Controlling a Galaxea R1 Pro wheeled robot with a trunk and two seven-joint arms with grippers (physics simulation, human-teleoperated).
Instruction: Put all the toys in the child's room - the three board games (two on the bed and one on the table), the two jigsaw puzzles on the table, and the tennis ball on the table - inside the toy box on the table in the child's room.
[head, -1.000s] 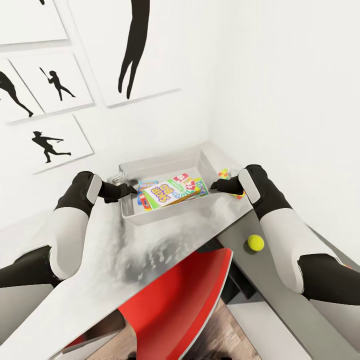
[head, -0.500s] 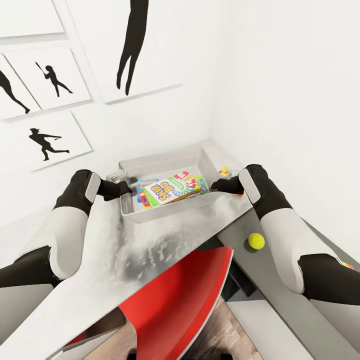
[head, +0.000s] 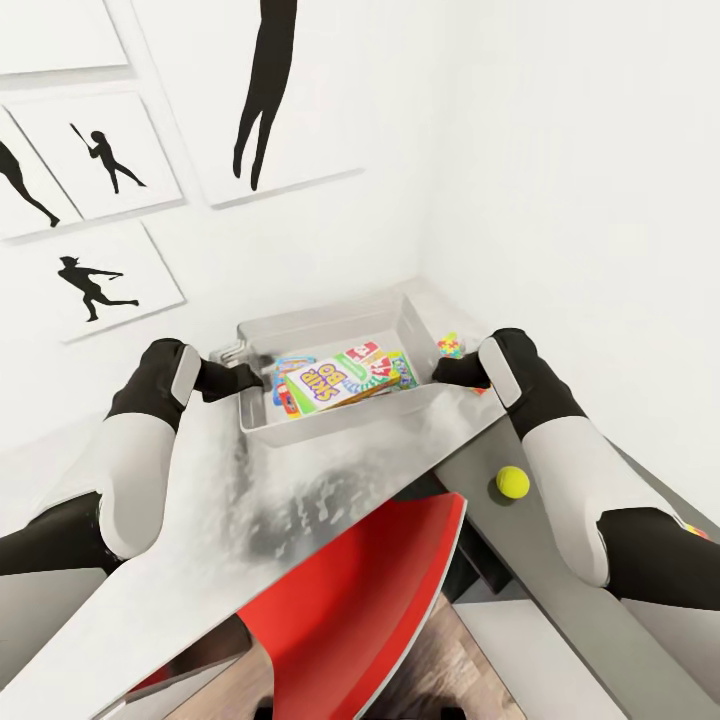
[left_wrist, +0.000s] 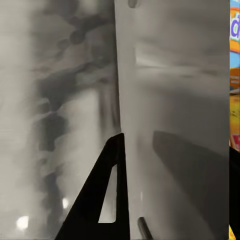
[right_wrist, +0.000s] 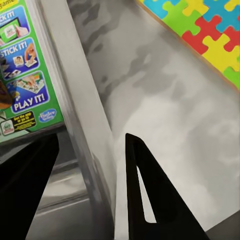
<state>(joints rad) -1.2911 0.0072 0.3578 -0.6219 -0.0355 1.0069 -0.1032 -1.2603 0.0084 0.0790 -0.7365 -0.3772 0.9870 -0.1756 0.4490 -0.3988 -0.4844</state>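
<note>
My left tool (head: 252, 377) and right tool (head: 440, 372) each grasp an end wall of the toy box (head: 330, 325) holding board games (head: 340, 381) on the table (head: 300, 490); uneven pulling could slip a rim free, I judge.

1. My left gripper (head: 262, 378) straddled the toy box's (head: 330, 425) left end wall, one finger outside it and one inside, so I had no sideways room there.
2. My right gripper (head: 437, 372) straddled the right end wall likewise, with a jigsaw puzzle (right_wrist: 205, 27) lying just beyond my outer finger (right_wrist: 150, 195).
3. The board games (head: 335, 382) filled most of the box floor.
4. The back wall (head: 300, 250) and side wall (head: 560, 200) closed in behind the box.
5. The table (head: 300, 500) in front lay bare; a red chair (head: 370, 590) sat under its near edge.
6. The tennis ball (head: 512, 483) rested on the lower section, beside my right forearm.
</note>
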